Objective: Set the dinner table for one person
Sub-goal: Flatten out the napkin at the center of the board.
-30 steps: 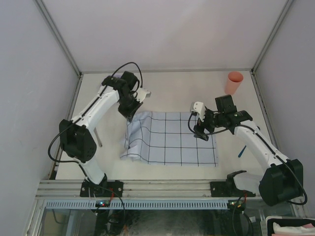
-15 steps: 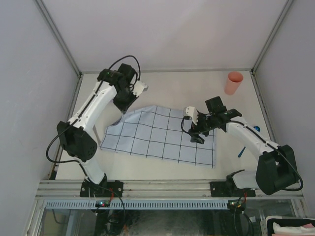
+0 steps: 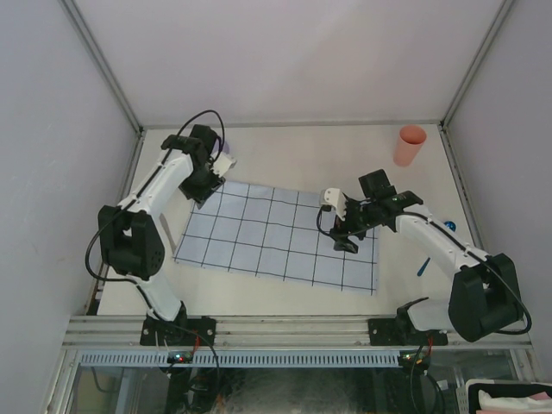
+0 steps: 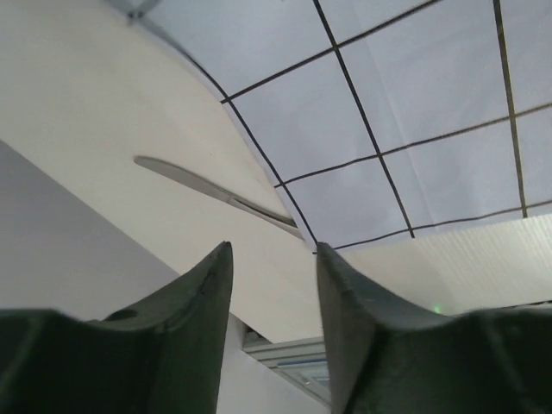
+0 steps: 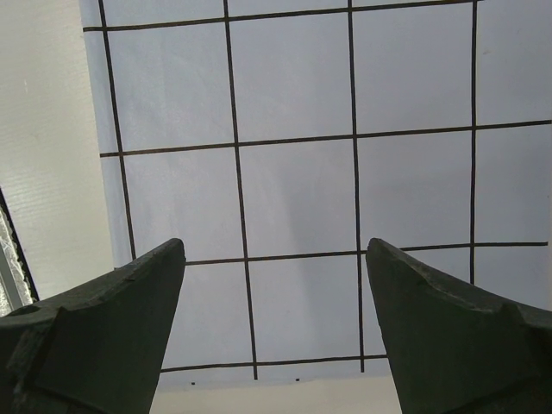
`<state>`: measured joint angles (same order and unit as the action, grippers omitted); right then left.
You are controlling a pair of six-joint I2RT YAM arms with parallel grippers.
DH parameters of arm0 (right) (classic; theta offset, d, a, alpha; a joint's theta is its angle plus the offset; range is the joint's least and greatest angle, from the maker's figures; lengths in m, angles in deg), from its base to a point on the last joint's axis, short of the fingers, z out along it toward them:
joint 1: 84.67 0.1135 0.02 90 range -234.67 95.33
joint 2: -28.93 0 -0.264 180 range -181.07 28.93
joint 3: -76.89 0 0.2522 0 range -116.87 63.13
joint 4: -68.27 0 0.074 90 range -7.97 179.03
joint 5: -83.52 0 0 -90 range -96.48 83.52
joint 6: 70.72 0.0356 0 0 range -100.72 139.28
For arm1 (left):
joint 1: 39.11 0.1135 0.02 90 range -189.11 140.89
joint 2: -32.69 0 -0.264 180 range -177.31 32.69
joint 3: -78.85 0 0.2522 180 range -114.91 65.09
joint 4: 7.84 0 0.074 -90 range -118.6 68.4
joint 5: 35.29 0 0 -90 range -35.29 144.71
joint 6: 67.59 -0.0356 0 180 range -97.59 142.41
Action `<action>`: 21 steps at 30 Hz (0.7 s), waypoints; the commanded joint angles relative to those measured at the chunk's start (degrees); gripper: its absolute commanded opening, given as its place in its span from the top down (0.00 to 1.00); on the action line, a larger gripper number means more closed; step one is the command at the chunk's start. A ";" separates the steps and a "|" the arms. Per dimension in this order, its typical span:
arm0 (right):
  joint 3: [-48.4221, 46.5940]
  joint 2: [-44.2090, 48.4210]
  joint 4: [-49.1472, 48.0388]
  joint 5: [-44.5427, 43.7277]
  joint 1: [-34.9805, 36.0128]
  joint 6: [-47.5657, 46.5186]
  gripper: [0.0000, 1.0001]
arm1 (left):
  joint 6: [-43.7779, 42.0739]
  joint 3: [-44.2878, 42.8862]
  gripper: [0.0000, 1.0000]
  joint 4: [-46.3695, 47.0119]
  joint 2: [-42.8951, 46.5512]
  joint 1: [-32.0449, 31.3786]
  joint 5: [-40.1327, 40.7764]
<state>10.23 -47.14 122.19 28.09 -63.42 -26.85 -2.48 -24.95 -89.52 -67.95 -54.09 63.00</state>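
A pale blue-grey cloth (image 3: 276,237) with a dark grid lies spread flat on the off-white dinner table (image 3: 302,155). My left gripper (image 3: 203,187) hovers at the cloth's far-left corner. In the left wrist view this gripper (image 4: 272,246) is open with nothing between its fingers, and the cloth (image 4: 388,112) lies beyond them. My right gripper (image 3: 345,238) stands over the cloth's right part. In the right wrist view it (image 5: 276,246) is wide open above the cloth (image 5: 293,172), holding nothing.
A pink cup (image 3: 411,145) stands upright at the far right of the table. A silver knife (image 4: 216,190) lies on the table left of the cloth. A blue utensil (image 3: 423,266) lies by the right arm. Aluminium rails edge the table.
The left gripper drew the cloth's folded left side out toward the far left, then opened and let it go. The cloth now lies flat. The right gripper shifted slightly left.
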 commanded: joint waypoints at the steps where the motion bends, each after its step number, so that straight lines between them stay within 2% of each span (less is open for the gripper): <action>1: -0.19 -0.90 -1.45 -0.63 0.99 -0.88 0.14 | -2.41 -3.21 0.43 2.51 1.63 -0.02 1.44; 3: -0.18 -2.09 -1.68 -1.53 1.74 -0.89 0.13 | -2.45 -3.24 0.33 2.28 2.63 -0.03 0.41; 5: -0.59 -4.00 -1.42 -3.07 2.97 -0.97 0.14 | -2.47 -2.22 0.28 2.47 3.81 -0.04 -0.48; 7: -1.23 -6.03 -1.37 -4.62 4.25 -1.11 0.13 | -2.60 -0.67 0.16 3.19 5.43 0.02 -0.77; 15: -5.79 -12.23 -2.53 -9.67 6.81 -1.95 0.02 | -3.91 10.56 0.10 11.71 16.92 0.11 3.13; 21: -7.17 -16.34 -3.55 -13.22 8.39 -3.16 0.00 | -7.75 20.43 0.07 16.04 25.35 0.14 -0.95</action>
<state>5.18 -61.57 120.29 17.77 -56.36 -28.32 -6.59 -8.77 -78.42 -47.31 -53.98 64.73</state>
